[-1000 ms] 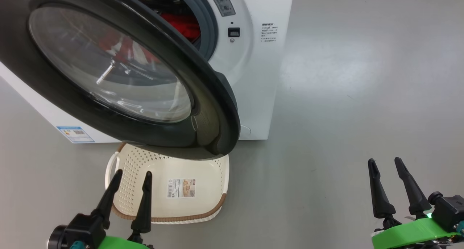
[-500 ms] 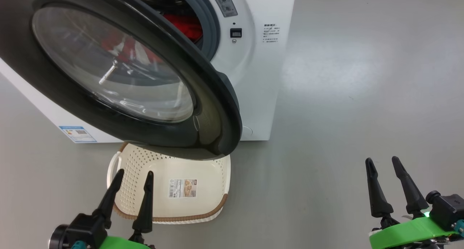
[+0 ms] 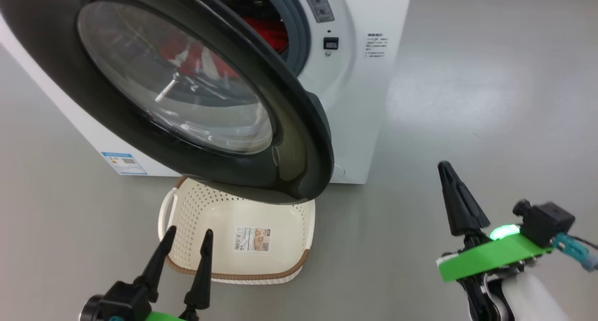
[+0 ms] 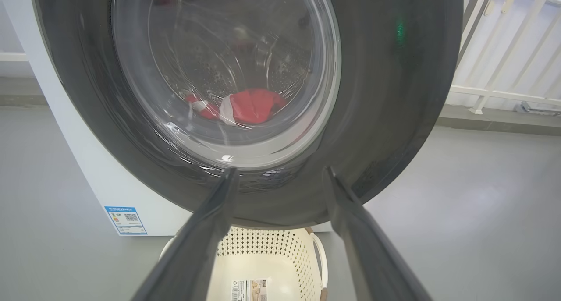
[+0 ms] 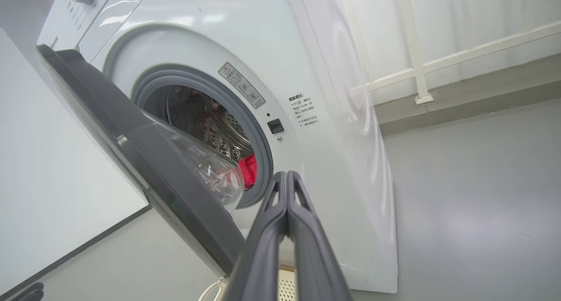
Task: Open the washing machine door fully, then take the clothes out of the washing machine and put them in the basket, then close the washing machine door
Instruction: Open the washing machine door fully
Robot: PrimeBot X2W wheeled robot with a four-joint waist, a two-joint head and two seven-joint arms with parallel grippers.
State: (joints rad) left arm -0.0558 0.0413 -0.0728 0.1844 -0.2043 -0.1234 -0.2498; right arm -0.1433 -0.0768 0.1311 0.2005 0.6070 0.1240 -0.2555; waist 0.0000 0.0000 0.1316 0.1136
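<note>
Right jaws pressed together, left jaws wide. The washing machine door (image 5: pixel 175 200) stands half-open just left of the right jaws; push its inner edge steadily outward, above the basket (image 3: pixel 285 246).

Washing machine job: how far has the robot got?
Done: the washing machine door stands partly open. In hand: the right claw, shut and empty, sits clear of the door; the left claw hangs open near the basket. Left: swinging the door fully open, moving the red clothes from the washing machine into the empty basket, closing the door.
</note>
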